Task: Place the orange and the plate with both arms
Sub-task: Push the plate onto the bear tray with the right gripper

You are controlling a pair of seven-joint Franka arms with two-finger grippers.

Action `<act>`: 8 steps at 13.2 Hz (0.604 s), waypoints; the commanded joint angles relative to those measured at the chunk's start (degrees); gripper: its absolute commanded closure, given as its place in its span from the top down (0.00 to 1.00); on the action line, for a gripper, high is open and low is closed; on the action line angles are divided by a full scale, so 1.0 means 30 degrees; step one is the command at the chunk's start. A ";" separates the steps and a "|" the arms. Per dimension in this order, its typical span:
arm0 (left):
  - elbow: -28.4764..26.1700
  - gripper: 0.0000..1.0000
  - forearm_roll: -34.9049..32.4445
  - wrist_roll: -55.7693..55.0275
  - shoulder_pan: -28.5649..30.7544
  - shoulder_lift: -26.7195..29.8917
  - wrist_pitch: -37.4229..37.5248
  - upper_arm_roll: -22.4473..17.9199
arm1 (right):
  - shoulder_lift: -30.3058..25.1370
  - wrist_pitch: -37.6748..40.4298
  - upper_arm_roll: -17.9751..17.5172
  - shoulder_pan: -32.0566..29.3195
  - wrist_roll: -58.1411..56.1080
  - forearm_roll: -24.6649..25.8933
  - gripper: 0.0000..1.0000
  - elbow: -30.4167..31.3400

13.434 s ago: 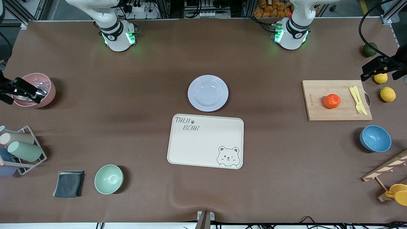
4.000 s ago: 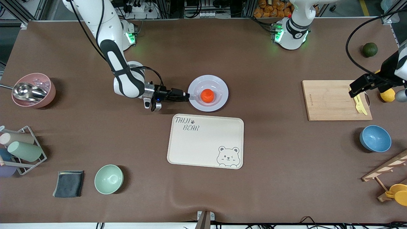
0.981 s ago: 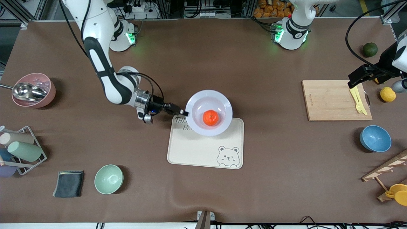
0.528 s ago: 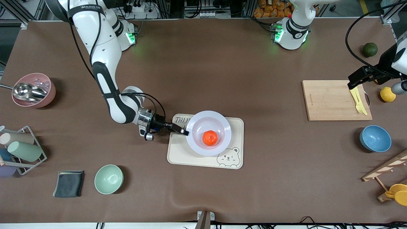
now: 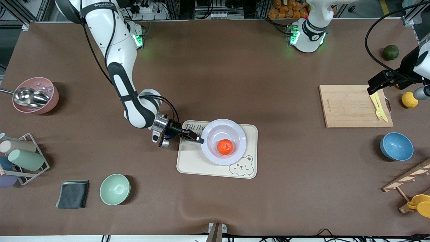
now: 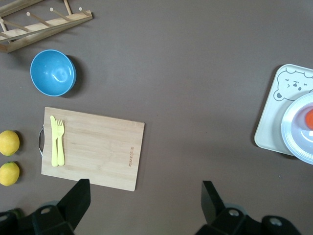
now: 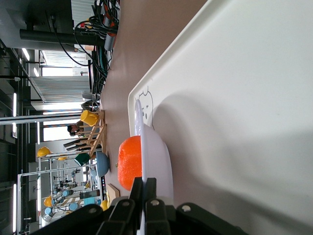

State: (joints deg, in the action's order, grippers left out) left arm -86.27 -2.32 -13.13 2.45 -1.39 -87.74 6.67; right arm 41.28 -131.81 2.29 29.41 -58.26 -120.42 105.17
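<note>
The pale lavender plate (image 5: 215,134) sits over the cream bear tray (image 5: 191,161) with the orange (image 5: 225,147) in its sunken centre. My right gripper (image 5: 201,139) is shut on the plate's rim at the side toward the right arm's end of the table. The right wrist view shows the fingers (image 7: 137,188) pinching the thin rim of the plate (image 7: 159,156), with the orange (image 7: 129,161) just past it and the tray (image 7: 244,98) below. My left gripper (image 5: 396,80) waits open and empty, high over the wooden cutting board (image 6: 98,147).
On the cutting board (image 5: 349,106) lies a yellow fork (image 5: 378,106). A blue bowl (image 5: 396,146), lemons (image 5: 409,99) and a dark green fruit (image 5: 391,52) are near it. A green bowl (image 5: 115,189), grey cloth (image 5: 72,194), cup rack (image 5: 23,161) and pink bowl (image 5: 37,95) are at the right arm's end.
My right arm has carried the plate with the orange toward the front camera, from the tray's edge to over its middle. The left arm has moved a little.
</note>
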 commanded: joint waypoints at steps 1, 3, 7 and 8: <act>0.0192 1.00 -0.0077 0.0157 0.0031 -0.0093 0.0008 0.0032 | 0.0449 0.0019 -0.0031 -0.0340 0.0024 0.0235 0.47 -0.0574; 0.0192 1.00 -0.0077 0.0127 -0.0027 -0.0093 0.0008 0.0032 | 0.0420 -0.0010 -0.0031 -0.0400 0.0200 0.0731 0.49 -0.0603; 0.0163 1.00 -0.0106 0.0127 -0.0144 -0.0093 0.0037 0.0032 | 0.0303 -0.0039 -0.0002 -0.0867 0.0434 0.2136 0.47 -0.0603; 0.0192 1.00 -0.0106 0.0243 -0.0173 -0.0122 0.0008 0.0032 | 0.0273 -0.0010 -0.0002 -0.1072 0.0580 0.2808 0.46 -0.0603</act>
State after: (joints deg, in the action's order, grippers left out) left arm -86.27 -2.32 -13.12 2.28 -1.56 -87.74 6.76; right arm 41.57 -131.90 2.77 27.92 -57.89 -115.32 104.67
